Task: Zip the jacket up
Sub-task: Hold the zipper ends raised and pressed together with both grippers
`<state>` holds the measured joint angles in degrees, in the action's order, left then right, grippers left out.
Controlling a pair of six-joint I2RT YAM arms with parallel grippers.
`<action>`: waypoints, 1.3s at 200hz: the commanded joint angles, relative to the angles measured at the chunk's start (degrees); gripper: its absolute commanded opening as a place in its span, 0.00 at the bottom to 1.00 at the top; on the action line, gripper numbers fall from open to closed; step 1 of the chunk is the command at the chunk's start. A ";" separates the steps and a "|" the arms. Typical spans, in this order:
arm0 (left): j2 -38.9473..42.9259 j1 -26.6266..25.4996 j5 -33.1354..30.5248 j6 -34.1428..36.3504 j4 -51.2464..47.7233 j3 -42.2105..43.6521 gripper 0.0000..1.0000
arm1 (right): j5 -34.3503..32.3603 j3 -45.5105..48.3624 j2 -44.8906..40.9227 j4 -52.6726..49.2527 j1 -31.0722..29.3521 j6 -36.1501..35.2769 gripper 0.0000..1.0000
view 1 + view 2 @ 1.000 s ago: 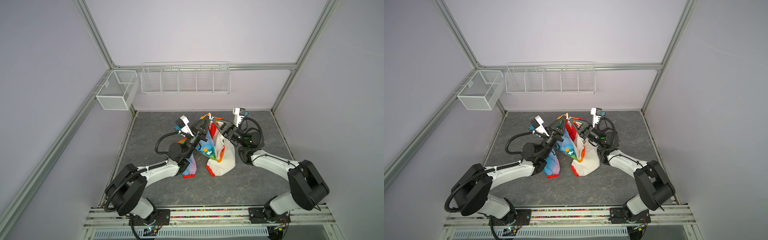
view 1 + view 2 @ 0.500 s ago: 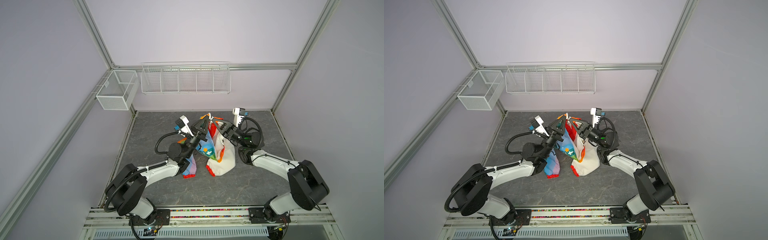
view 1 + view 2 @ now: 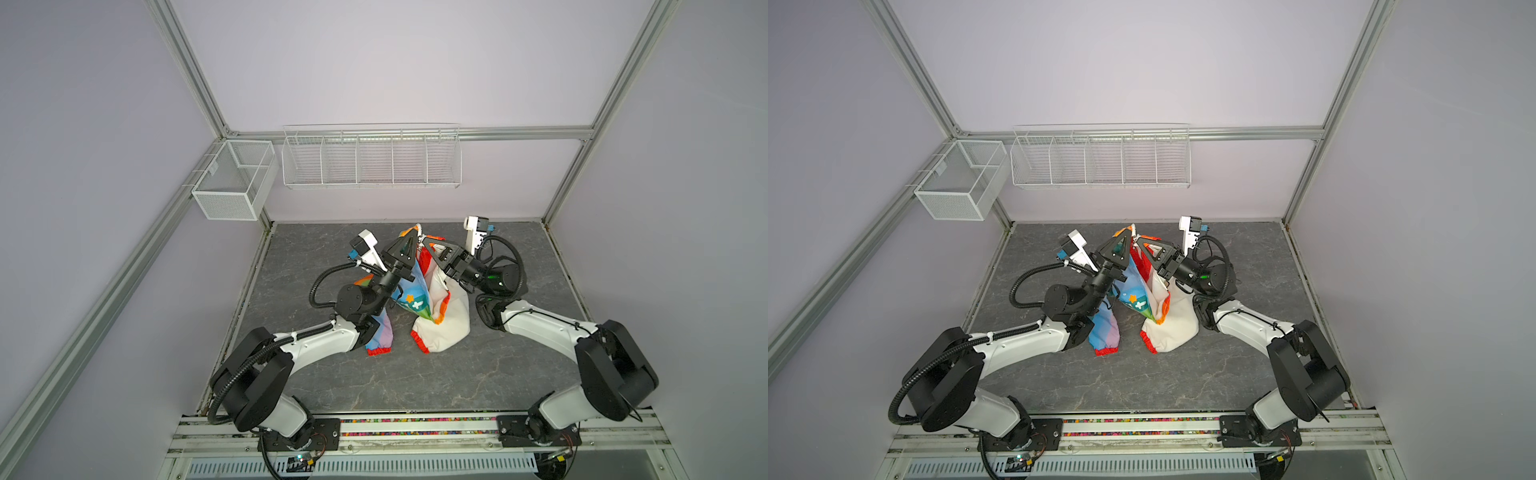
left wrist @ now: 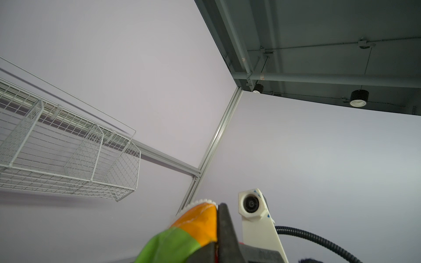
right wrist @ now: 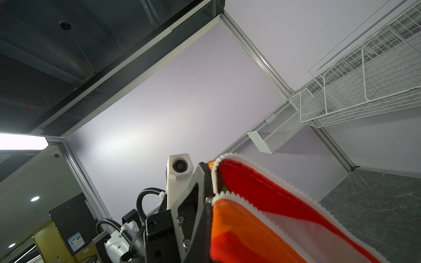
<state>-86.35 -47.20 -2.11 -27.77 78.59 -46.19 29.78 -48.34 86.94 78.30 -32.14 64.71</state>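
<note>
So the jacket (image 3: 453, 320) is loud: one half rainbow stripes in orange, green, blue and lilac, with small white and orange shapes on a blue-green patch, the other half off-white. Red cuffs (image 3: 379, 351), red and orange along the white zipper teeth (image 5: 273, 175). Surface (image 3: 415, 382) is dark grey with pale marble veins, walls (image 3: 374, 62) pale lilac, wire baskets (image 3: 372, 166) white.

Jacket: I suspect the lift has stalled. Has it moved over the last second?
No. In both top views the jacket hangs just where it was, neither nearer to nor farther from the wire shelf behind it.
</note>
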 commanded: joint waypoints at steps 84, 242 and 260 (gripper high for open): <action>1.20 0.09 0.43 -0.18 2.58 0.80 0.00 | -0.78 -1.67 -1.50 3.70 -0.19 0.24 0.06; 1.27 0.09 4.24 -1.33 2.56 1.80 0.00 | -1.64 -4.31 -1.06 3.70 1.12 1.12 0.06; 1.37 0.09 4.24 -1.42 2.54 2.03 0.00 | -1.74 -4.40 -1.15 3.70 1.58 1.55 0.06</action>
<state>-85.89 -47.16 0.40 -29.30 79.55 -44.84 29.41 -50.70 86.91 78.06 -31.53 64.75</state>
